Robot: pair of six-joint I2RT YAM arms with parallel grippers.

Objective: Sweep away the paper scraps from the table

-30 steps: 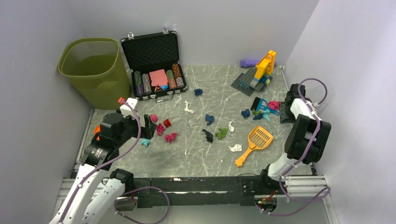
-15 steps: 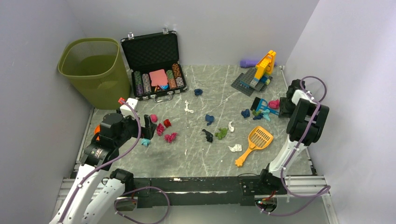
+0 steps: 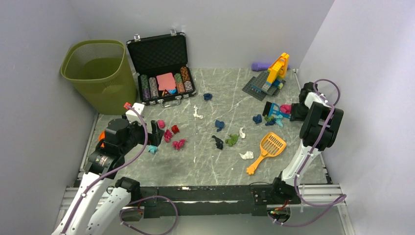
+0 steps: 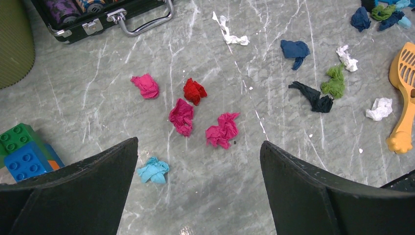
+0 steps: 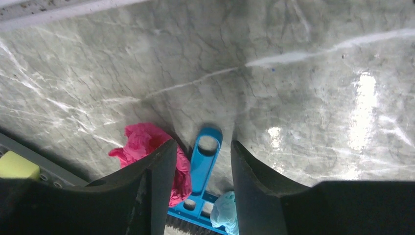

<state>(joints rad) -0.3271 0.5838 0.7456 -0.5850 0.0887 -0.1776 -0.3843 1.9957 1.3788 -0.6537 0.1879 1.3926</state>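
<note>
We saw L end effector (image 4: 198, 143) wide open over pink/red paper scraps (image 4: 182, 116) strewn across the table (image 3: 205, 161), R end effector (image 5: 203, 143) narrow, straddling blue brush handle (image 5: 201, 169) w/ gaps both sides.

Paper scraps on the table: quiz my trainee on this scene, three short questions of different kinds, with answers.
1. True or false: the left pincer grips a paper scrap.
2. What lies between the fingers of the right pincer? A) blue brush handle B) yellow scoop C) poker chip
3. Fill in: the paper wad beside that handle is ____.
Key: 1 false; 2 A; 3 pink.
</note>
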